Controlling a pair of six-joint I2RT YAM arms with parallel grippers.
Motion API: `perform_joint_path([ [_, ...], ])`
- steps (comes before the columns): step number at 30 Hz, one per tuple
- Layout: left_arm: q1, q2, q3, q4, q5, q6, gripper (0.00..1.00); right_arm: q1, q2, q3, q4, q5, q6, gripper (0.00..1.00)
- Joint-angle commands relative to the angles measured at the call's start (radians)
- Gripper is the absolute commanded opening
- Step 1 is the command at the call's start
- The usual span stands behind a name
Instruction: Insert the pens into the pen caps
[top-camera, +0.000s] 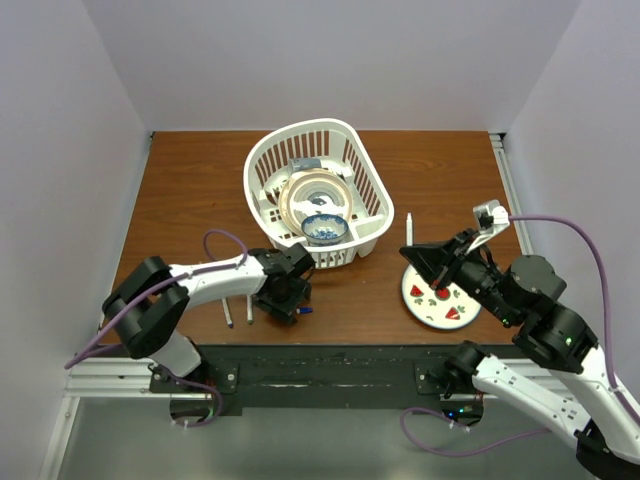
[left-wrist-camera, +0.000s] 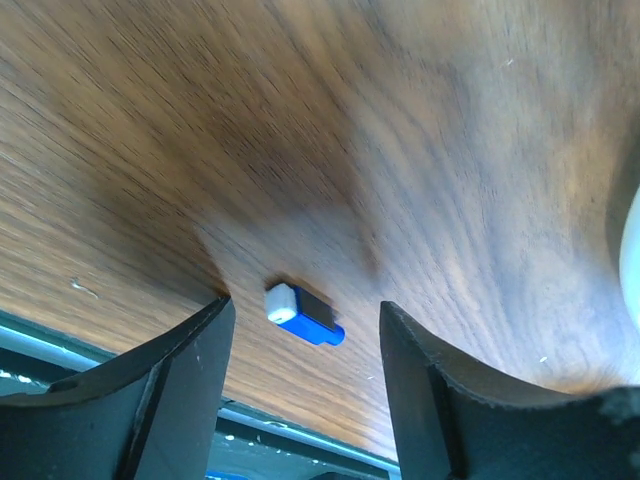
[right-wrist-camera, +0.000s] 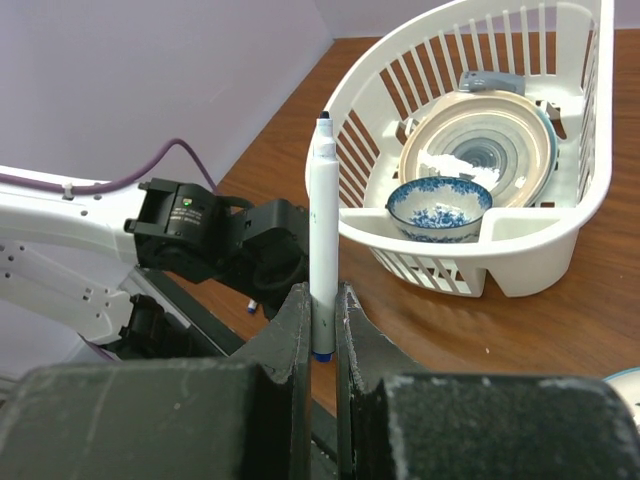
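A blue pen cap (left-wrist-camera: 305, 315) with a white end lies flat on the wooden table, between the open fingers of my left gripper (left-wrist-camera: 305, 303), which hovers just above it without touching. From above, the left gripper (top-camera: 283, 300) is by the table's near edge with the cap (top-camera: 306, 310) at its right. Two white pens (top-camera: 228, 312) (top-camera: 249, 310) lie just left of it. My right gripper (right-wrist-camera: 322, 300) is shut on a third white pen (right-wrist-camera: 323, 235), held upright with its dark tip uncapped. In the top view this pen (top-camera: 409, 229) sticks out beyond the right gripper (top-camera: 414, 252).
A white slotted basket (top-camera: 352, 140) at the back centre holds plates and a blue-patterned bowl (top-camera: 325, 229). A strawberry-patterned plate (top-camera: 420, 305) lies under the right gripper. The table's metal front rail (top-camera: 330, 362) runs just in front of the cap.
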Motion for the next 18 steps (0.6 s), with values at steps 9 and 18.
perform_joint_path([
  [9, 0.038, 0.063, 0.032, 0.035, -0.013, -0.164, 0.49, 0.004, -0.011, 0.002, 0.008, 0.018, -0.012, 0.00],
  [18, 0.039, 0.089, 0.036, 0.052, -0.003, -0.138, 0.35, 0.002, -0.013, 0.000, 0.006, 0.017, -0.017, 0.00],
])
